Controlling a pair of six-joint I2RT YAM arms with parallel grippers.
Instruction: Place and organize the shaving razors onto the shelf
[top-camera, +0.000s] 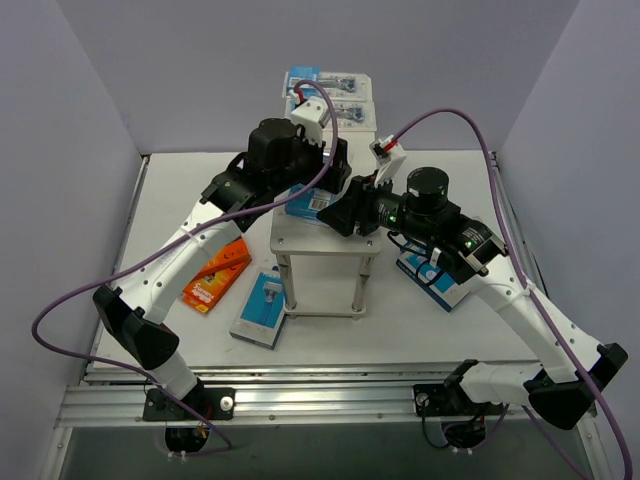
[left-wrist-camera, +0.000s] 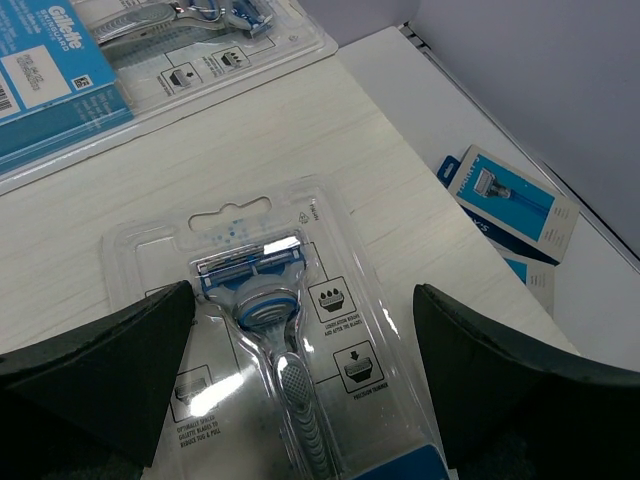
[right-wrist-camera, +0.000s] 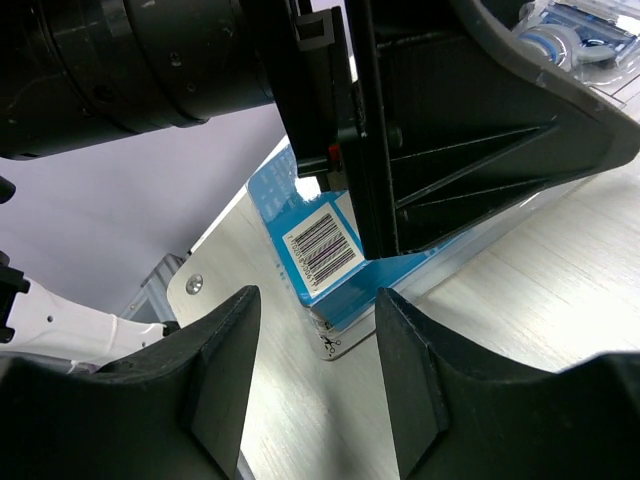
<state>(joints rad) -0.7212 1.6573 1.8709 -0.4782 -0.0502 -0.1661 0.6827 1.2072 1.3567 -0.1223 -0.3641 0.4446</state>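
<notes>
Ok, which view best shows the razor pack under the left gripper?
Left wrist: the blister pack lies face-up, razor head clear. Top view: the left gripper mostly covers it. Right wrist: only a blue barcoded corner.

White arms (top-camera: 190, 240) with black joints, purple cables (top-camera: 450, 111).

The top view looks steeply down from above and behind the arm bases at the lower frame edge, taking in the whole table (top-camera: 420, 330). Both wrist views sit close over the shelf (top-camera: 320, 240), whose pale top all three share; the right looks low toward the left arm (right-wrist-camera: 120, 60)
</notes>
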